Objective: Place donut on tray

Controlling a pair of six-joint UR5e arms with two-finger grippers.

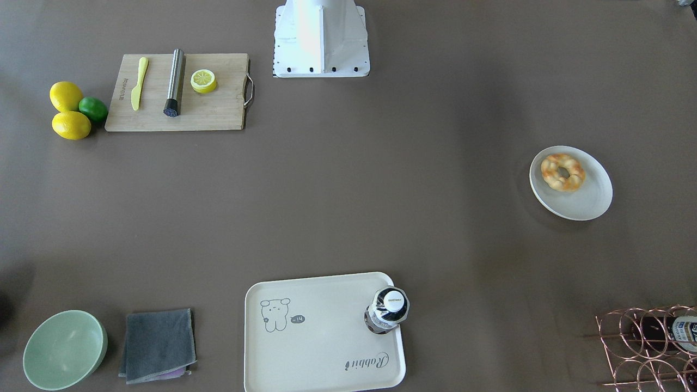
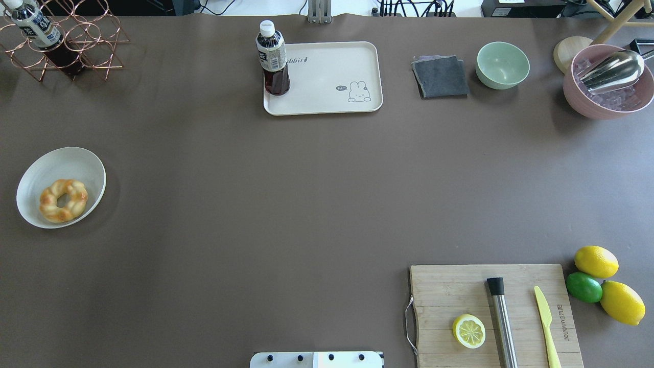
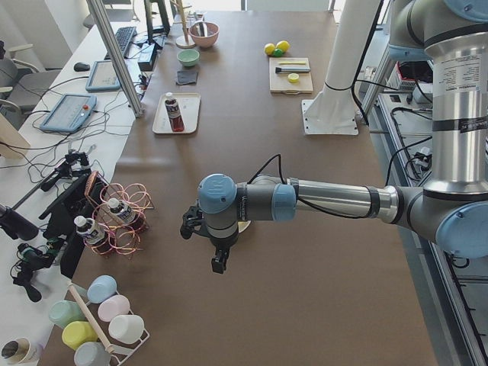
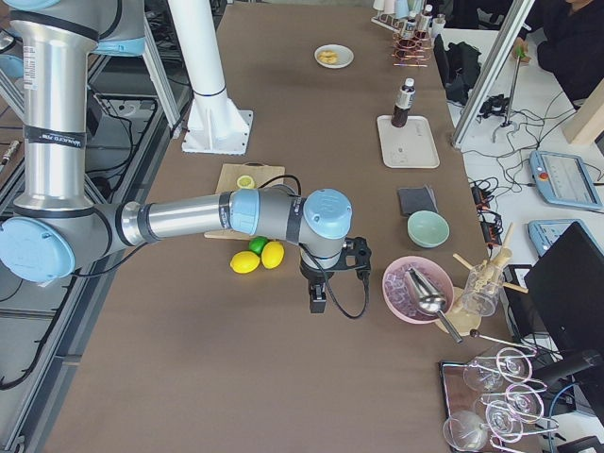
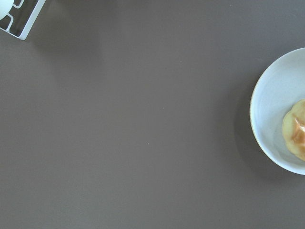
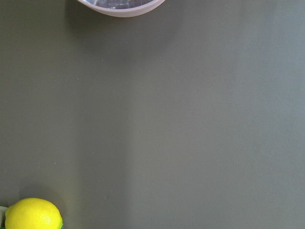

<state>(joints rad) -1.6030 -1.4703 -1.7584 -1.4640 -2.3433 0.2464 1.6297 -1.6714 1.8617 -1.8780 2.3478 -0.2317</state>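
Note:
The donut (image 1: pixel 563 172), a golden twisted ring, lies on a round white plate (image 1: pixel 591 198) at the table's left side; it also shows in the overhead view (image 2: pixel 63 200) and at the right edge of the left wrist view (image 5: pixel 298 133). The cream tray (image 1: pixel 326 337) with the rabbit drawing lies at the far middle edge (image 2: pixel 327 76). My left gripper (image 3: pixel 218 259) shows only in the exterior left view, hanging above the table near the plate; I cannot tell if it is open. My right gripper (image 4: pixel 318 300) shows only in the exterior right view, near the lemons; I cannot tell its state.
A dark drink bottle (image 2: pixel 273 59) stands on the tray's corner. A grey cloth (image 2: pixel 440 76), a green bowl (image 2: pixel 503 65) and a pink bowl of ice (image 2: pixel 608 87) sit far right. A cutting board (image 2: pixel 495 314) holds a lemon slice, a metal rod and a knife. A copper rack (image 2: pixel 66 41) stands far left.

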